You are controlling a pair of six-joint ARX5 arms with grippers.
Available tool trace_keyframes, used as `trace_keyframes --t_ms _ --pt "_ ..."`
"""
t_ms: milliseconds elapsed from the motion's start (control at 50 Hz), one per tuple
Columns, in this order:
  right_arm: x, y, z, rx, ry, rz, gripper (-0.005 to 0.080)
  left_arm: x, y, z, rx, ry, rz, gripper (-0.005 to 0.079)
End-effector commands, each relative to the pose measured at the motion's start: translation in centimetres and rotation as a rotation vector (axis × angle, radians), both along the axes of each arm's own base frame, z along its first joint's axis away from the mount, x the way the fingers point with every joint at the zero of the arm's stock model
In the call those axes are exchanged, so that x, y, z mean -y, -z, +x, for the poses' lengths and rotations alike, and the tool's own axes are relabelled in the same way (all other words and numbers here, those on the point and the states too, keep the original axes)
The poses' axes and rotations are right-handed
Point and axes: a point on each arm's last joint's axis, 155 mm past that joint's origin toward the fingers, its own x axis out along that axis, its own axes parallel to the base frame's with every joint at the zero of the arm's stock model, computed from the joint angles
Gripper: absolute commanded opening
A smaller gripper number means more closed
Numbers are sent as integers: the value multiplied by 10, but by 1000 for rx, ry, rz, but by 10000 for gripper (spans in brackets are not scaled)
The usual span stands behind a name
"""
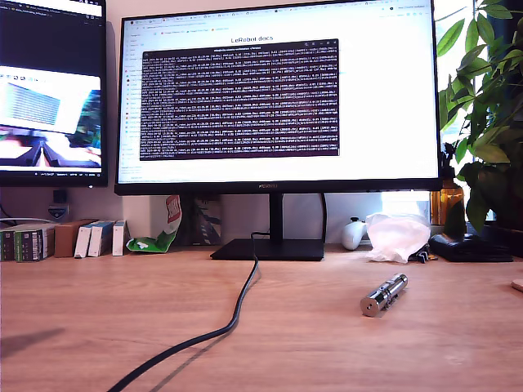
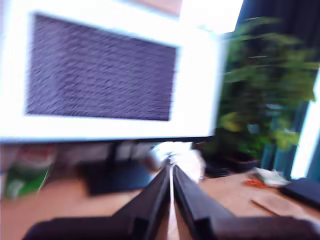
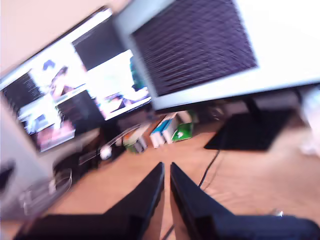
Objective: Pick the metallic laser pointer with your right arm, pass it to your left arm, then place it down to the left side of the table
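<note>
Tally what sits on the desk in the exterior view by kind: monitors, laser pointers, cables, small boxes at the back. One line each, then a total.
Monitors: 2, the large monitor and the side monitor
Laser pointers: 1, the metallic laser pointer
Cables: 1, the black cable
Small boxes: about 5, the row of small boxes; the edges blur together
Total: about 9
</note>
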Motion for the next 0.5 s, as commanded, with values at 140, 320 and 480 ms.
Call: trace_keyframes --t_ms 140,320,480 --pt "-10 22 14 -75 -118 -220 -13 19 -22 -16 110 109 137 -19" --pt "-16 15 36 -48 -236 -438 -13 22 -16 -8 77 130 170 -19" --pt "-15 7 75 39 -305 -669 -13 22 -8 0 42 131 182 -19"
